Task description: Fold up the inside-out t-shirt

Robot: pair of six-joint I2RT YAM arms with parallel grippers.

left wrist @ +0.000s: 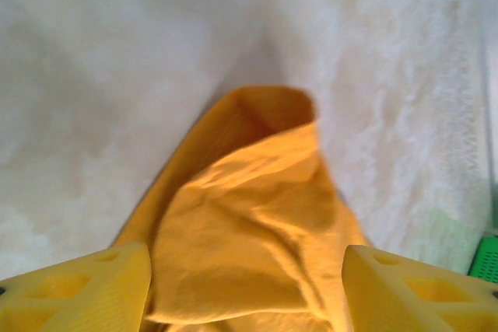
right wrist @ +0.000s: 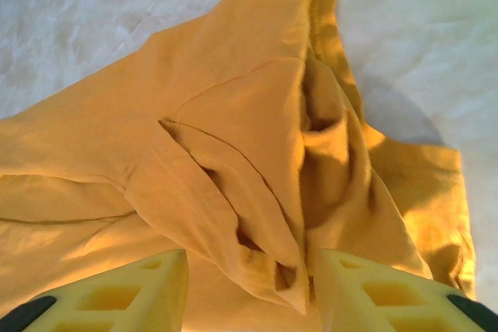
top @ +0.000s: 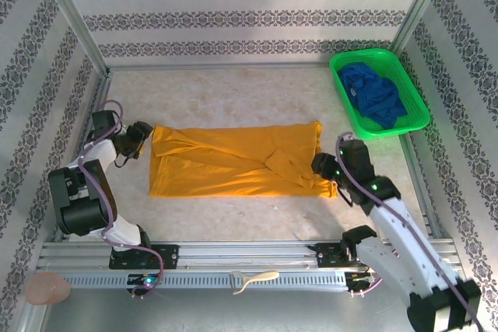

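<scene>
Seemingly a lengthwise fold is done, as judged from the lie of the cloth: the shirt (top: 233, 162) is laid flat on the table (top: 233, 91) as a long band, down and to the left of the basket (top: 415, 92) and apart from it. The right gripper (top: 321, 166) (right wrist: 250, 258) is placed at the band's end nearer the basket, over a bunched sleeve. Its jaws are seen parted to a middling width, with a ridge of cloth lying loose between them and nothing pinched. The left gripper (top: 142, 139) (left wrist: 245, 258) is set at the end farthest from the basket. Its jaws are spread wide, and a rounded corner of the shirt is left slack between and beyond them, ungripped.

A crosswise fold is judged to come next: each end would have to be gripped through all layers, and one end carried over toward the other with the edges kept matched.

No dark print can be seen, so it cannot be told which face is up. Collar and hem are hidden in the folds, and the number of layers is hard to make out. Blue cloth (top: 373, 95) is heaped in the basket
</scene>
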